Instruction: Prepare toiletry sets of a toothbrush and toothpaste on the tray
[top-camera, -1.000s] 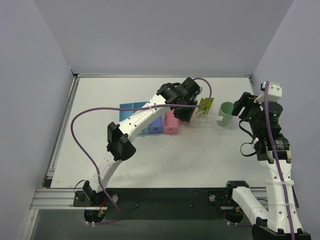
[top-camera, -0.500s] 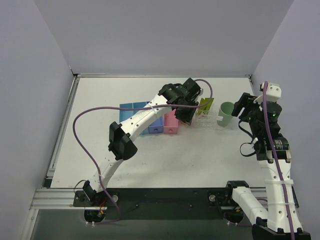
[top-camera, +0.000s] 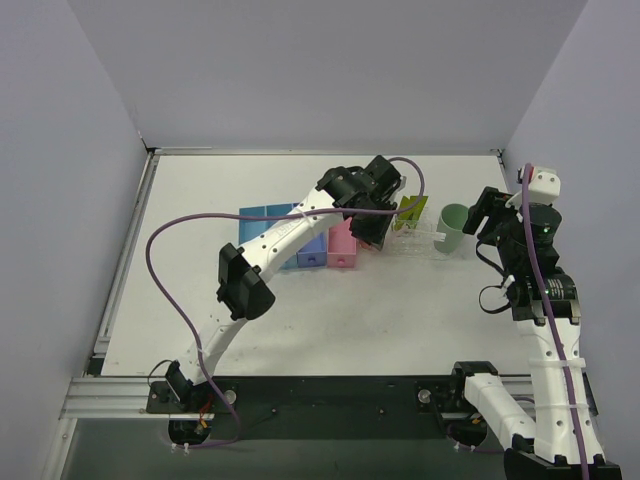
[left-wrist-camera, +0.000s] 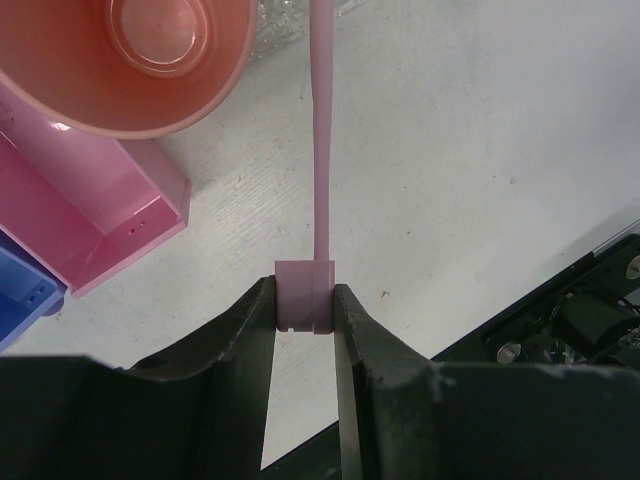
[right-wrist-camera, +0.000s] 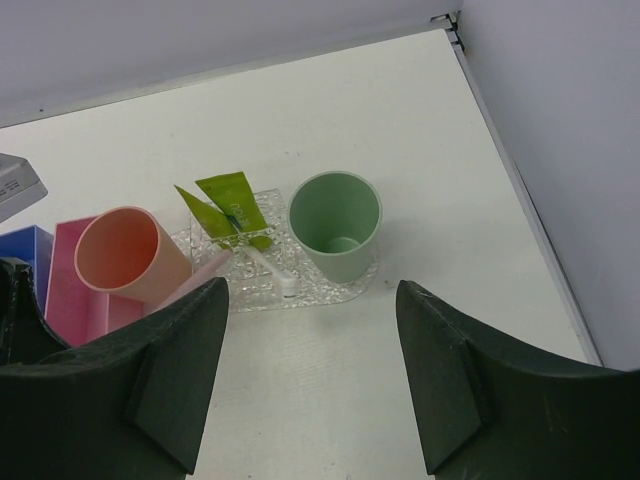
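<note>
My left gripper (left-wrist-camera: 304, 300) is shut on the blocky pink end of a pink toothbrush (left-wrist-camera: 321, 140), whose stick reaches forward to the clear bumpy tray (left-wrist-camera: 290, 18). In the top view this gripper (top-camera: 377, 228) hovers at the tray's left end (top-camera: 418, 243). In the right wrist view the tray (right-wrist-camera: 330, 292) holds two lime-yellow toothpaste tubes (right-wrist-camera: 228, 210), a white toothbrush (right-wrist-camera: 266, 270) lying flat, a green cup (right-wrist-camera: 336, 225) and a pink cup (right-wrist-camera: 130, 255). My right gripper (right-wrist-camera: 310, 292) is open and empty, raised near the tray's right side (top-camera: 487, 212).
A pink box (top-camera: 343, 246) and blue bins (top-camera: 290, 238) stand left of the tray, under my left arm. The pink box (left-wrist-camera: 95, 225) is close to the left of my left fingers. The right wall stands well to the right of the green cup (top-camera: 452, 228).
My left gripper with the pink toothbrush has edged slightly toward the tray, then held still. The right arm has barely shifted.
</note>
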